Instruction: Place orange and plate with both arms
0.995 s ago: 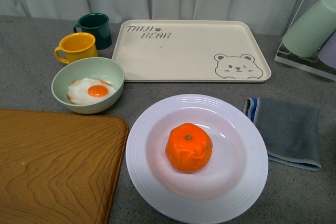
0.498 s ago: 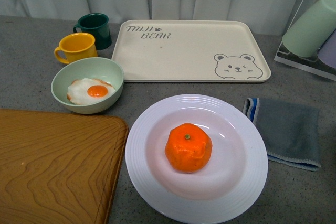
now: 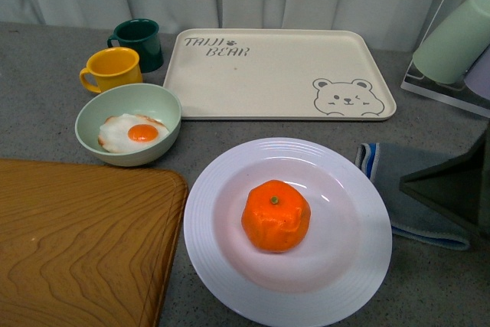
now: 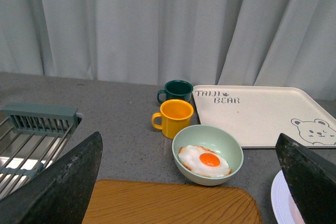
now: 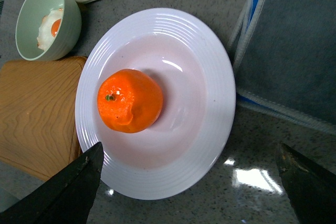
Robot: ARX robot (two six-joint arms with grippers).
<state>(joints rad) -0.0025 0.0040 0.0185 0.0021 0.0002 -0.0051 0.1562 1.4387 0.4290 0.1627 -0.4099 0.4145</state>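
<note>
Smack in the middle of the plate sat the orange. Just beside the plate hung the right tool, jaws wide apart, gripping nothing; the left tool was spread apart too.

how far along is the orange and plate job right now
Done: the orange already sits in the middle of the plate. In hand: nothing is gripped. The right claw hangs open beside the plate, over the grey cloth, and the left claw is open too, touching nothing. Left: gripping and placing both, though the pictures don't show where they should go.
</note>
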